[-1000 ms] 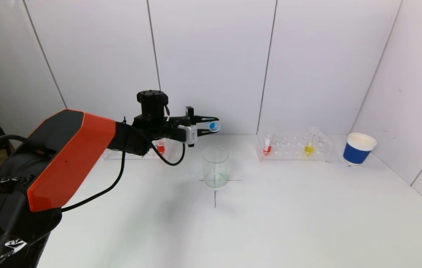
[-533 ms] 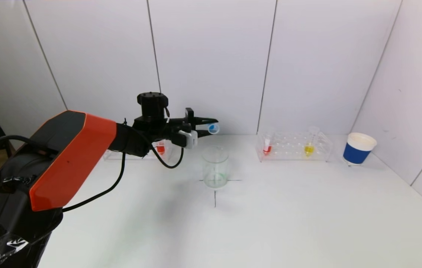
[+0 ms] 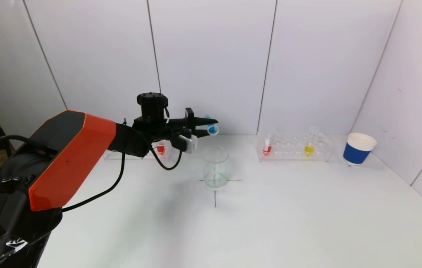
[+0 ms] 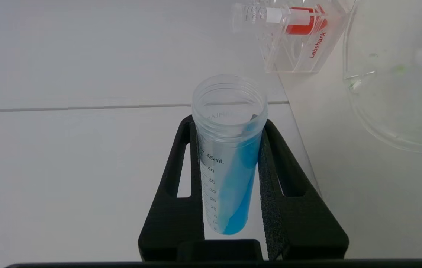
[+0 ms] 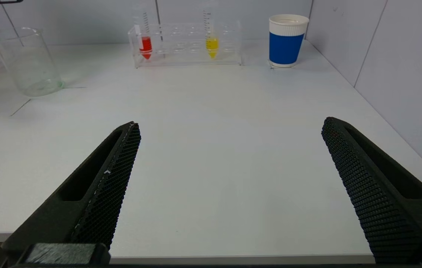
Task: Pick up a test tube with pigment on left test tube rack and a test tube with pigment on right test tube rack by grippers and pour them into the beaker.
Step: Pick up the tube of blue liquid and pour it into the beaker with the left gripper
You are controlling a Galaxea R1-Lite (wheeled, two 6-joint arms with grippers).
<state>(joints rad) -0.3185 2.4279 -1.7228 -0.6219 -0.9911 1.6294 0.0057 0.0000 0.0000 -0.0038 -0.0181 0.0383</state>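
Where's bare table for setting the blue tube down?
Open table in front of the beaker, reaching toward the blue cup. Crowded along the back wall: right rack, and left rack behind the left gripper.

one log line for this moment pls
left gripper: shut on blue test tube, tilted above beaker | blue pigment inside the tube | right gripper: open, idle over table

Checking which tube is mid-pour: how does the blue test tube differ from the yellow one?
The blue test tube is clamped in the left end effector, tilted above the beaker; the yellow test tube stands upright in the right rack. The blue pigment lies slanted along its tube's wall; the yellow sits at the bottom. Both are clear and uncapped.
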